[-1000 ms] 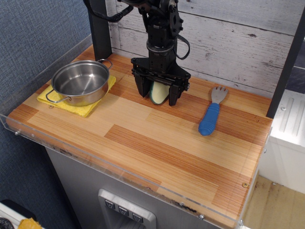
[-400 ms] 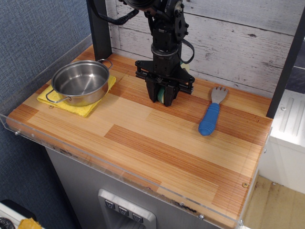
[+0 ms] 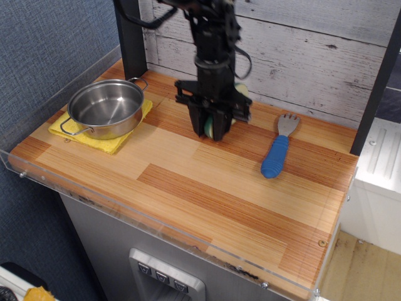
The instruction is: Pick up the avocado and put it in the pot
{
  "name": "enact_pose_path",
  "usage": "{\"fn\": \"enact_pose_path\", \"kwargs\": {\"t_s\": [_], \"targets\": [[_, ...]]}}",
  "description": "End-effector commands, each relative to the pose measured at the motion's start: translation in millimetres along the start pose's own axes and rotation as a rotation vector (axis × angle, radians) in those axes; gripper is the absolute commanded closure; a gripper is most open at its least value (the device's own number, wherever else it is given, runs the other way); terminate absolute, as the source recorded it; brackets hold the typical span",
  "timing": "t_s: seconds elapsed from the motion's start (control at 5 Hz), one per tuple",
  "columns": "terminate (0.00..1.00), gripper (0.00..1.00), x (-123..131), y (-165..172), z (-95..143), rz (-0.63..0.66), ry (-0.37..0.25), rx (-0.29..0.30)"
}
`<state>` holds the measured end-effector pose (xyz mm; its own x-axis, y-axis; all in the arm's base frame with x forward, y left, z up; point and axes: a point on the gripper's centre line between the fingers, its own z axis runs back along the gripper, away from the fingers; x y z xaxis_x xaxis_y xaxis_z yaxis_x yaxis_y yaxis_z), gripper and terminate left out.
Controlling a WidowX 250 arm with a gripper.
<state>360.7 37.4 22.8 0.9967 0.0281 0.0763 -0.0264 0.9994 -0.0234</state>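
While the wooden table (image 3: 207, 188) fills most of the view, with a clear plastic lip along its front and left edges, everything else can be placed against the pot (image 3: 106, 108), which sits near the table's back left corner. Behind and to the right of the pot rises the black robot arm (image 3: 213, 44), reaching down in front of a whitewashed plank wall (image 3: 313, 50); a dark post (image 3: 130, 37) stands just behind the pot. The pot is round, shallow and shiny, with nothing inside it, one wire loop handle pointing toward the wall and the other toward the table's front left. Under the pot lies a yellow cloth (image 3: 106, 141), its corners showing beyond the steel on the front and right sides. Well to the right of the pot, near mid-table at the back, the gripper (image 3: 212, 130) hangs with its tips at or just above the wood; which of the two cannot be told. Its jaws are drawn in narrow and clamp the avocado (image 3: 208, 127), of which a green sliver shows between the black fingers and a pale end behind the gripper on the right. Farthest right from the pot, beyond the gripper, a fork (image 3: 278, 148) with a blue handle and grey tines lies flat on the wood, tines toward the wall.
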Motion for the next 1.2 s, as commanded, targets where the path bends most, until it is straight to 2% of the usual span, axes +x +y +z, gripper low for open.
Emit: {"fn": "enact_pose_path", "kwargs": {"t_s": [0.0, 0.2, 0.4, 0.6, 0.8, 1.0], "targets": [[0.00, 1.00, -11.2, 38.5, 71.5, 0.068, -0.145, -0.017], [0.00, 1.00, -27.2, 66.9, 67.6, 0.083, -0.121, -0.010], [0.00, 1.00, -50.5, 87.2, 68.2, 0.086, -0.105, 0.074], [0.00, 1.00, -73.6, 103.4, 67.7, 0.110, -0.107, 0.084], [0.00, 1.00, -81.2, 116.1, 70.8, 0.138, -0.110, 0.117], [0.00, 1.00, -80.2, 137.2, 63.2, 0.187, -0.116, 0.121]]}}
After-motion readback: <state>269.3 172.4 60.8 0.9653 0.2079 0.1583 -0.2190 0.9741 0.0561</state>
